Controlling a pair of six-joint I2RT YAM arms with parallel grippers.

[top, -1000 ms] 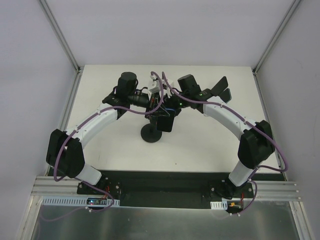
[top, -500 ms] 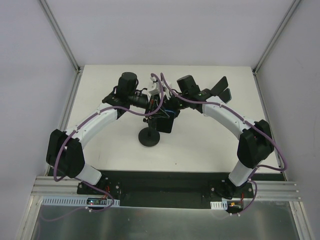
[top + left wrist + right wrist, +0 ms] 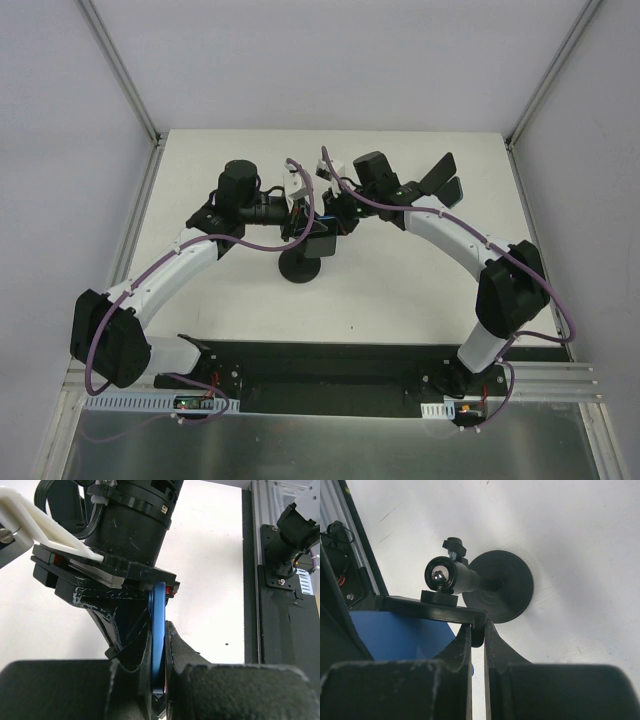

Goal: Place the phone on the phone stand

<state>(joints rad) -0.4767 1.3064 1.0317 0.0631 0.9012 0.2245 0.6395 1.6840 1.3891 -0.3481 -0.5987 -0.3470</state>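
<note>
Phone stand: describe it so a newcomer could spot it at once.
On the white table, look near the middle, where the left arm and right arm meet. Just nearer the bases sits the phone stand: a round black disc with a short stem and ball joint. Unlike the flat blue phone in the left end effector, it is all black and round-footed.

White table (image 3: 420,290), grey walls (image 3: 330,60), aluminium corner posts (image 3: 120,70).

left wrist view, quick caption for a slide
Left hand pinches the blue phone edge-on; the right arm looms just beyond.
</note>
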